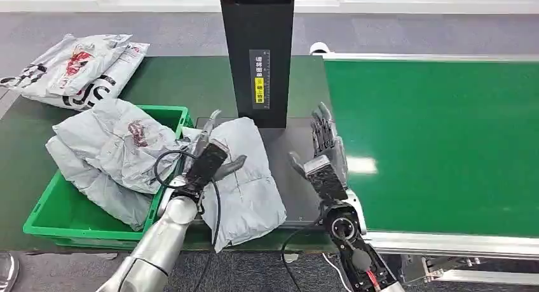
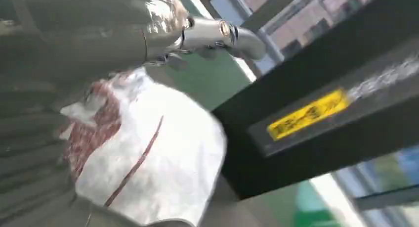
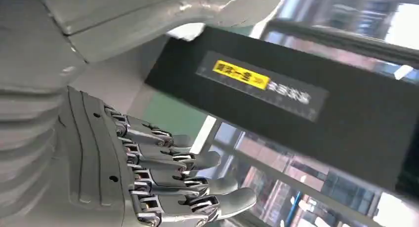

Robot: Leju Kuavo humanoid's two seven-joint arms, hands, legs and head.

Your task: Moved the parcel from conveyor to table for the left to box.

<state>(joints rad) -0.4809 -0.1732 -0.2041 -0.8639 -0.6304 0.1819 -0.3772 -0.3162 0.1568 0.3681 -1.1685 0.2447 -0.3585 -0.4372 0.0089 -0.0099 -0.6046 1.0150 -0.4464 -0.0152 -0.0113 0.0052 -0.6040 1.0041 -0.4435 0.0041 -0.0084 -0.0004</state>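
Our left hand (image 1: 211, 159) moves above the grey parcel (image 1: 245, 177), fingers spread, nothing gripped. The parcel lies on the dark table (image 1: 293, 177) by the green crate (image 1: 63, 215). Our right hand (image 1: 324, 155) hovers open beside the conveyor (image 1: 445, 146).

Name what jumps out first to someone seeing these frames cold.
The tall black post with its yellow label rises dead centre, between the dark green table and the bright green conveyor belt. At its foot a grey parcel lies on the black plate, the left hand above it and the right hand open beside it. To the left, a green bin overflows with more grey parcels.
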